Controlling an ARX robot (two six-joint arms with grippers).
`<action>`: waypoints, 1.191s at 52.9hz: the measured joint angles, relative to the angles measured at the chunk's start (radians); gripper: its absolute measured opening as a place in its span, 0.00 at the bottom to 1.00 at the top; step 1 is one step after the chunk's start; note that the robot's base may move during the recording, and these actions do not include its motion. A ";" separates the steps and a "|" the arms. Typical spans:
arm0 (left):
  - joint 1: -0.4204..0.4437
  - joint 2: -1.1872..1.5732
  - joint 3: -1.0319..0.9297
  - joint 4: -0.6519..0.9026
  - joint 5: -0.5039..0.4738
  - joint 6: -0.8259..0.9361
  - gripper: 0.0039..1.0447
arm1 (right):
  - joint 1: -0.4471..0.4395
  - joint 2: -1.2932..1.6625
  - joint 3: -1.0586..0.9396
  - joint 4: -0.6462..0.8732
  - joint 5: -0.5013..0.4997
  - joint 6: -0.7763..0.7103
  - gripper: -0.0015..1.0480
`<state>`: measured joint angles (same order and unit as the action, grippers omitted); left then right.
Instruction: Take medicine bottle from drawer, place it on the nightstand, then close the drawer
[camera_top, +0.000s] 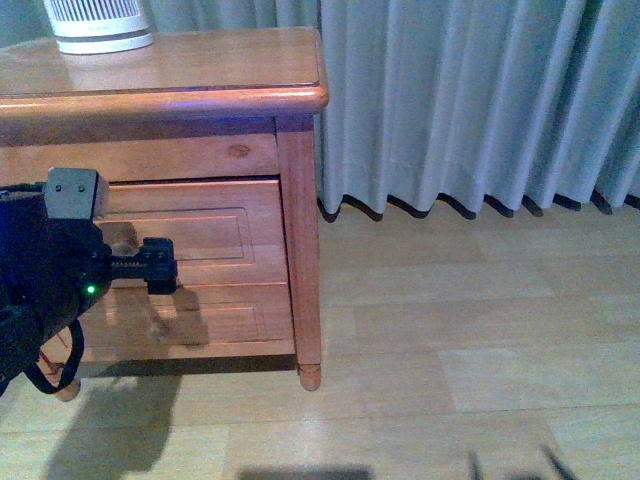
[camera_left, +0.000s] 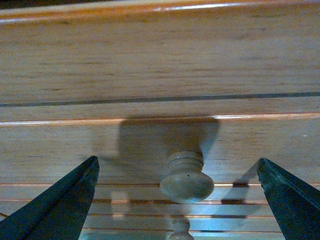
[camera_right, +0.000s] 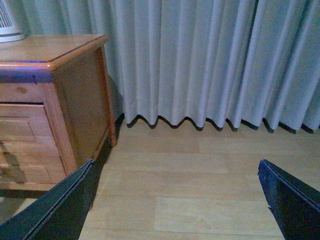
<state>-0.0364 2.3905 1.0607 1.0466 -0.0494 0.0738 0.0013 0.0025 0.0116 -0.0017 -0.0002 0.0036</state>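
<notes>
The orange-brown nightstand (camera_top: 200, 70) stands at the left. Its upper drawer (camera_top: 225, 225) is closed, so the medicine bottle is hidden. My left gripper (camera_top: 160, 266) is held in front of that drawer. In the left wrist view the left gripper (camera_left: 177, 159) is open. The drawer's round wooden knob (camera_left: 186, 177) sits between the fingers (camera_left: 65, 200), close ahead and touching neither. My right gripper (camera_right: 176, 162) is open and empty over the wooden floor, to the right of the nightstand (camera_right: 75, 100).
A white slatted device (camera_top: 98, 25) stands at the back left of the nightstand top. The lower drawer's knob (camera_left: 180, 230) shows below the upper one. A grey curtain (camera_top: 470, 100) hangs behind, and pale wood floor (camera_top: 450, 340) spreads to the right.
</notes>
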 joint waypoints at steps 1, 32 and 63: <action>0.001 0.001 0.000 0.000 0.002 0.000 0.94 | 0.000 0.000 0.000 0.000 0.000 0.000 0.93; 0.008 0.002 0.003 -0.002 0.024 -0.016 0.25 | 0.000 0.000 0.000 0.000 0.000 0.000 0.93; -0.009 -0.209 -0.355 0.008 -0.002 0.031 0.24 | 0.000 0.000 0.000 0.000 0.000 0.000 0.93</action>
<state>-0.0452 2.1818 0.7055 1.0546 -0.0509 0.1047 0.0013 0.0025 0.0116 -0.0017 -0.0002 0.0036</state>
